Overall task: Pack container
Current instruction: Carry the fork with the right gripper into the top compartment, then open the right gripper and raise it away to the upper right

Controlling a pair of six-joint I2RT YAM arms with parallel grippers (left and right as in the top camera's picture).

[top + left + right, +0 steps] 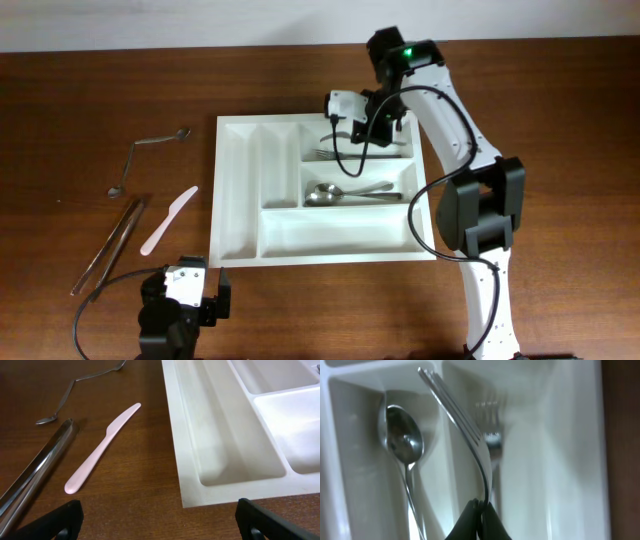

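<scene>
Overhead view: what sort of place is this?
Likely a robot test bench, not a kitchen: left arm and right arm at a wooden table, white cutlery tray, knife and tongs beside it.

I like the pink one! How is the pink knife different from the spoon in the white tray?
The knife is pale pink; the spoon is shiny silver. The knife lies on the table; the spoon lies inside the tray. The knife has a flat blade; the spoon a round bowl. Both lie flat, unheld.
</scene>
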